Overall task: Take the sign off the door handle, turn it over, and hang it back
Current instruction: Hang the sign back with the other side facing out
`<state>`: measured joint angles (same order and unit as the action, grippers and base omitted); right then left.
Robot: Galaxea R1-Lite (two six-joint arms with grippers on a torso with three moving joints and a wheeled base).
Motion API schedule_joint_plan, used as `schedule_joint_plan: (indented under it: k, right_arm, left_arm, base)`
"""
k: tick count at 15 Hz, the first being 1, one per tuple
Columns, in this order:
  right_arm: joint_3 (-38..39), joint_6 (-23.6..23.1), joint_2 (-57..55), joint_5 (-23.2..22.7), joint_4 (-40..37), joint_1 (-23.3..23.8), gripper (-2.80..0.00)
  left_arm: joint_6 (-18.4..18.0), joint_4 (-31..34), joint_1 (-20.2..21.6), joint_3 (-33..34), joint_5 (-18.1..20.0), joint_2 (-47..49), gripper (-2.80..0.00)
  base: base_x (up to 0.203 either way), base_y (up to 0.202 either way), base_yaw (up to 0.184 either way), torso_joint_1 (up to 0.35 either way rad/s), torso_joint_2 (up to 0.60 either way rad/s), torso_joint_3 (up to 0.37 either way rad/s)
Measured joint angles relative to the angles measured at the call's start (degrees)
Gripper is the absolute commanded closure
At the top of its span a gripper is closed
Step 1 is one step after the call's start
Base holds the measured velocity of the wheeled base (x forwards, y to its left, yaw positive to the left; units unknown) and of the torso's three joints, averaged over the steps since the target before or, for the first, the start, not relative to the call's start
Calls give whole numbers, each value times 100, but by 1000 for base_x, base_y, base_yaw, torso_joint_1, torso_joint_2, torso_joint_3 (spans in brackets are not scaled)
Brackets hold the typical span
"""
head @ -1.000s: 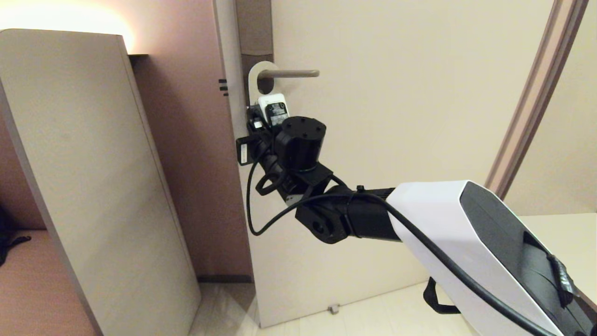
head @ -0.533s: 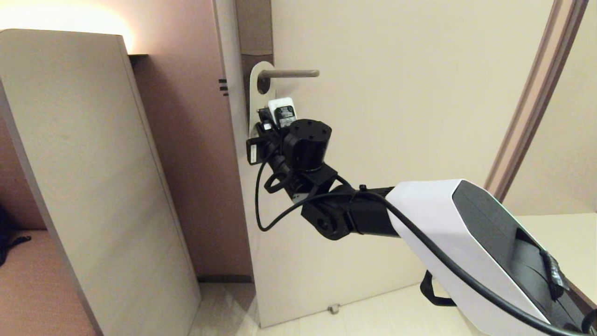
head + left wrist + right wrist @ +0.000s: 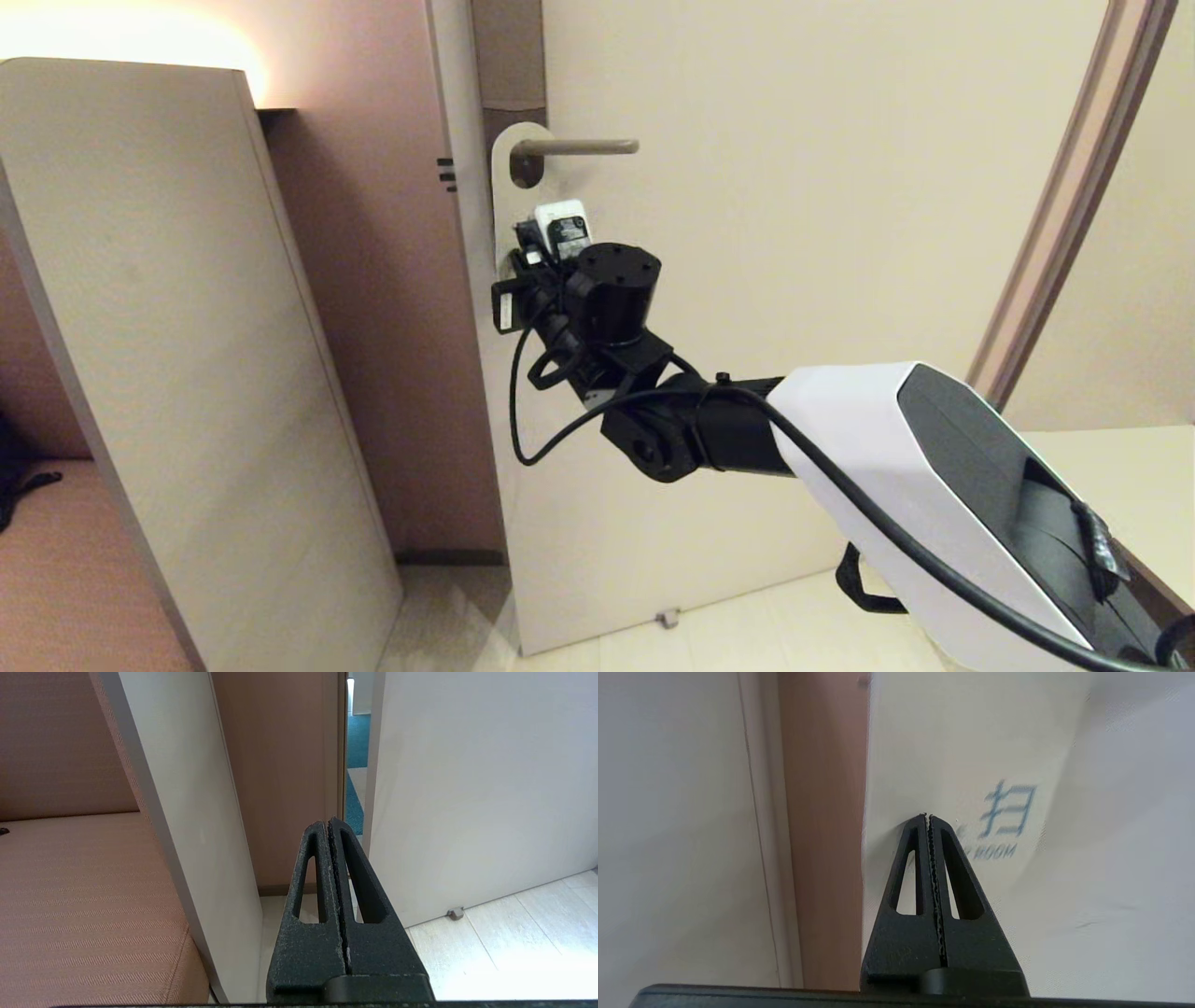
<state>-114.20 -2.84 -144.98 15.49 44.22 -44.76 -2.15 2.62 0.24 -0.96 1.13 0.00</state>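
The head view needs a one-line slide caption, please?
Right gripper reaches up to the sign hanging on the door handle.

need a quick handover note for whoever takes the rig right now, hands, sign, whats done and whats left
Right hand: shut, tips at the sign, near its left edge; whether it pinches the card cannot be told.
Left hand: shut, empty, parked low facing the door's bottom edge and the floor.
Sign: hangs by its hole on the handle, printed side towards the right wrist camera.
Done: the reach to the sign.
Left: whether the flip has been made cannot be told; check which side should face out before lifting it off or letting go.
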Motion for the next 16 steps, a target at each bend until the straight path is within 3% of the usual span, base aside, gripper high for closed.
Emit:
schedule_joint_plan:
  k: [6, 16]
  right_arm:
    - [-7, -12, -185, -292, -14, -7, 0]
    - [1, 30, 154, -315, -22, 89, 0]
  left_arm:
    - [0, 2, 0, 0, 3, 0, 0]
    - [-2, 1, 0, 0, 2, 0, 0]
  base:
    - [0, 0, 0, 0, 0, 0]
    - [0, 0, 0, 0, 0, 0]
